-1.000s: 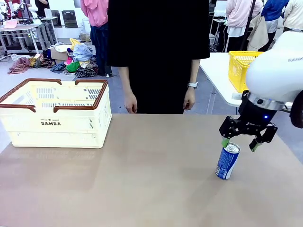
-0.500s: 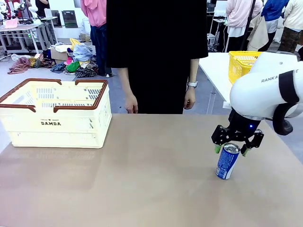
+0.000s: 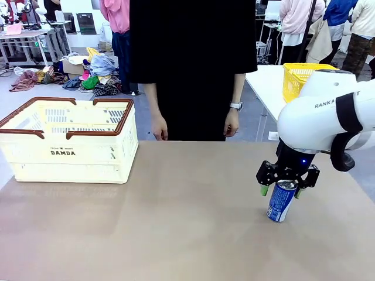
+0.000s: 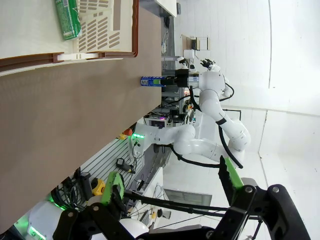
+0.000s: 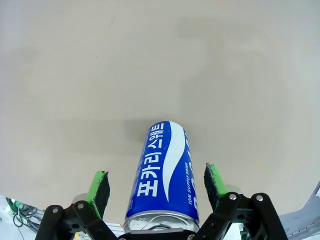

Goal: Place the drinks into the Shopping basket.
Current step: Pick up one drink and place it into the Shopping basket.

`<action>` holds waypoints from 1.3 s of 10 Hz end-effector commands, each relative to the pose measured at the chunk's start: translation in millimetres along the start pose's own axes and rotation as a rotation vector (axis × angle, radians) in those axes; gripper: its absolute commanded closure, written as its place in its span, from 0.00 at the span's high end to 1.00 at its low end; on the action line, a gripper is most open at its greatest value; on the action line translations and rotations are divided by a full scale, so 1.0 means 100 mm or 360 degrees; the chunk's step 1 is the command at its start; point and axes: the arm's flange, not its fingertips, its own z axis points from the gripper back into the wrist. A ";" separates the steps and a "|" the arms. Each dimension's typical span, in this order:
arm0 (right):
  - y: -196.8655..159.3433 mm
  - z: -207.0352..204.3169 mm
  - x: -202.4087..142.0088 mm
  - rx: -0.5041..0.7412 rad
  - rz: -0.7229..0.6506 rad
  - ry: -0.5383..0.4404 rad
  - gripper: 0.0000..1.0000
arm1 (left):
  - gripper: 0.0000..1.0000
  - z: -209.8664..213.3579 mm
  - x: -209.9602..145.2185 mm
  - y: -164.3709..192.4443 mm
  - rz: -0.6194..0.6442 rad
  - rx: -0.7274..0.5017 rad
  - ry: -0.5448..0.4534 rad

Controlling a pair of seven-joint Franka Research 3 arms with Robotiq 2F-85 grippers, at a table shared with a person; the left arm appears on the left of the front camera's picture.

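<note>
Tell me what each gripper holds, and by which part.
Nothing yet. The right gripper straddles the blue can's top end, pads apart from its sides. The left gripper is open and empty.

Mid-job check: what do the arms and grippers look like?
The right arm is glossy white and rounded, with dark lettering, a black joint band and a blue wrist light. The right gripper and left gripper are black linkages with green pads.

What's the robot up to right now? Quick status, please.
Right gripper open, straddling the standing blue can. Left gripper open, holding nothing. Green can lies in the basket. Person stands across the table.
</note>
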 end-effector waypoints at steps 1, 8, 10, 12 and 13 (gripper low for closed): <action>-0.01 -0.01 -0.10 -0.0057 -0.0008 0.0001 1.00 | 1.00 0.00 -0.02 -0.03 0.0021 -0.0007 0.0000; -0.05 0.04 -0.17 -0.0081 0.0038 0.0132 0.00 | 1.00 0.00 -0.02 -0.03 0.0021 -0.0007 0.0000; -0.06 0.13 -0.16 -0.0075 0.0060 0.0116 0.00 | 1.00 0.00 -0.02 -0.03 0.0021 -0.0007 0.0000; -0.03 0.46 -0.17 -0.0060 0.0162 0.0072 0.00 | 1.00 0.00 -0.02 -0.03 0.0021 -0.0007 0.0000; 0.01 0.70 -0.16 -0.0044 0.0222 0.0036 0.00 | 1.00 0.00 -0.02 -0.03 0.0021 -0.0007 0.0000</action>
